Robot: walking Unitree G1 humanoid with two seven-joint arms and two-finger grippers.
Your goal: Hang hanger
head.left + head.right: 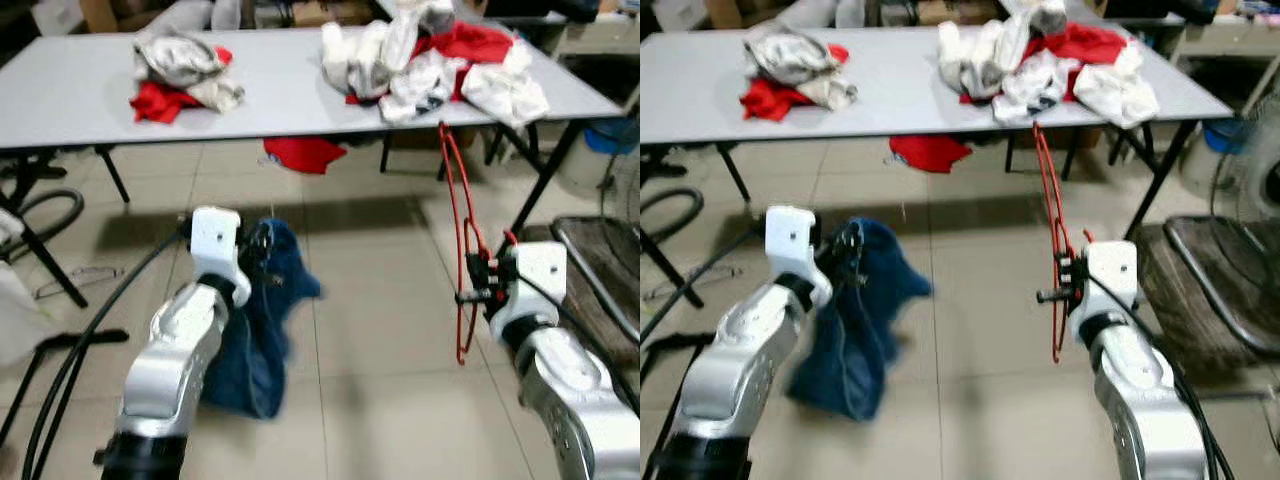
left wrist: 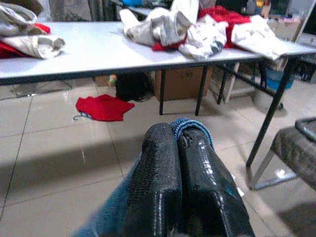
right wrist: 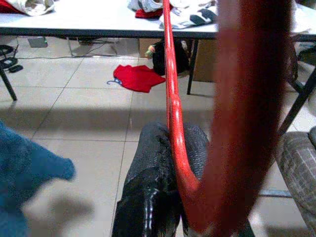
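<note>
Right tool [image 1: 478, 283] raised, clamping red hanger [image 1: 459, 240], left tool [image 1: 262, 252] pinching blue garment [image 1: 260, 340]

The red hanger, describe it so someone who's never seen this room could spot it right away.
Start at the long grey folding table piled with clothes, then drop to the tiled floor in front of its right end. There the right gripper is shut on the red hanger, a thin wire loop held upright; the other red things are soft garments.
</note>
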